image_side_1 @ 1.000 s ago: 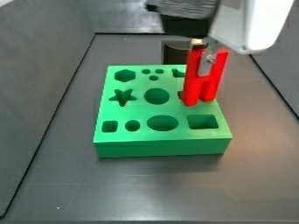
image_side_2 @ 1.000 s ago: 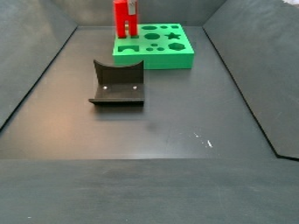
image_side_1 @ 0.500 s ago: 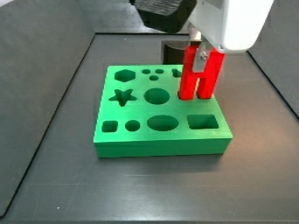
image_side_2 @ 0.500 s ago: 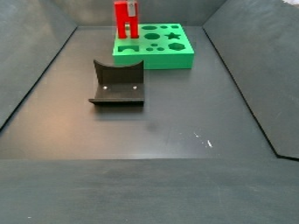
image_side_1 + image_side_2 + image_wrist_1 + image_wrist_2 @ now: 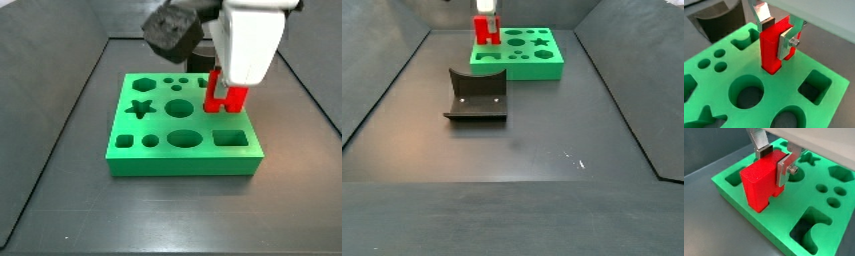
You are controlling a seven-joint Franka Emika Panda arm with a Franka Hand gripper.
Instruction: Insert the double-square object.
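Here the gripper [image 5: 777,31] stands over the green block [image 5: 181,160], at the edge of it that a side view shows on the right, its silver finger plates clamped on the upper part of the double-square object [image 5: 772,47]. The grip is high on the peg, which leaves the lower end free to enter a hole without the fingers [image 5: 784,168] meeting the block's top face.

The peg hangs upright, as a straight push down requires. In both wrist views its lower end sits below the block's surface, inside the matching recess. In a side view, only a short red length [image 5: 225,96] shows above the block, which suggests partial seating.

The dark curved block [image 5: 476,96] rests on the floor well apart from the green block, clear of the work.

Judgement: insertion is under way; release should wait until the peg is seated.
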